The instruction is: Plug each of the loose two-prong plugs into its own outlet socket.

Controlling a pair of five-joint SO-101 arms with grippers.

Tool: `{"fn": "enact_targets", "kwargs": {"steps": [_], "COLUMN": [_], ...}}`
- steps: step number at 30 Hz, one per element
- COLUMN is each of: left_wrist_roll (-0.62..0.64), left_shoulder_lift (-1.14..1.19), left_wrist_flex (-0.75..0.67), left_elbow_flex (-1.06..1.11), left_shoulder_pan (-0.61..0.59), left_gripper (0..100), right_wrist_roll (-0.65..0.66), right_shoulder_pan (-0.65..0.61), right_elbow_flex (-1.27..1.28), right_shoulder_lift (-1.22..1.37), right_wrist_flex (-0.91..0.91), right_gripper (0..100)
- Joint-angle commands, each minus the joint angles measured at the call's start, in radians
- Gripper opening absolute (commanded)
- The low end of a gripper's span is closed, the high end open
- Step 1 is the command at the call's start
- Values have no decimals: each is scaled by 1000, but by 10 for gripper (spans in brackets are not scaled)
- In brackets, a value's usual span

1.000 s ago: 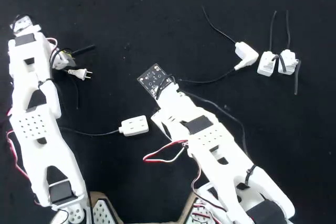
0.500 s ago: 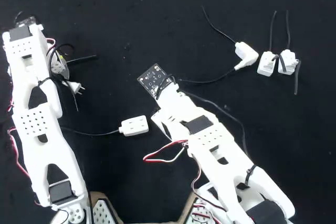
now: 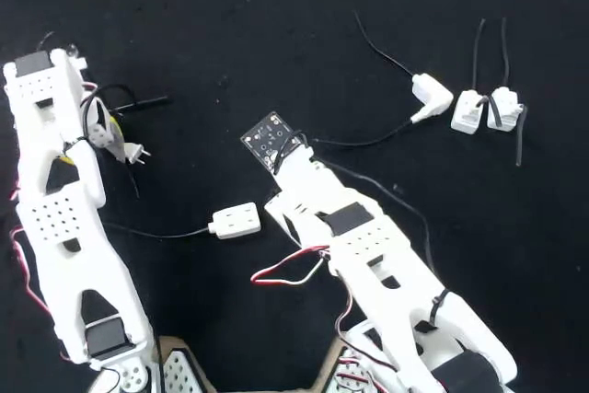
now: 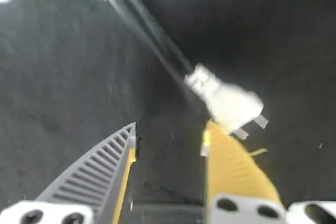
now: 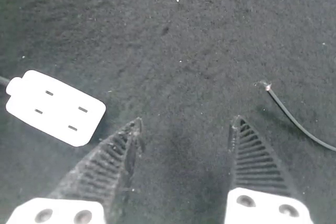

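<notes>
From above, finds the plug (image 3: pixel 136 152) loose on the cloth (image 3: pixel 276 43) by the left arm (image 3: pixel 55 200), well apart from the socket (image 3: pixel 235 220) at mid-table: still unplugged, so grasping, carrying and inserting judged left to do. At the left wrist, shows the left gripper (image 4: pixel 169 126) with jaws apart, plug just off one fingertip, not between; at the right wrist, the right gripper (image 5: pixel 186 121) parted too, socket just beside. Against a second ago, has the plug slid slightly toward the arms' bases and the left arm turned.
</notes>
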Motion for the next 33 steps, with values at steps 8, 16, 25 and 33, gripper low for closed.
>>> {"fn": "enact_targets", "kwargs": {"steps": [8, 16, 25, 33], "left_wrist_roll": [37, 35, 37, -3], "left_shoulder_lift": [-201, -213, -212, -353], "left_wrist_flex": [-218, -259, -270, -114], "left_elbow_flex": [354, 504, 458, 401], "left_shoulder_pan": [31, 19, -33, -68], "left_gripper": [241, 218, 30, 30], "right_wrist_roll": [-5, -5, -5, -5], "right_shoulder_pan": [18, 18, 18, 18], "right_elbow_flex": [-4, -4, -4, -4], "right_shoulder_lift": [1, 1, 1, 1], "right_wrist_flex": [-26, -26, -26, -26], "right_gripper": [247, 247, 247, 247]}}
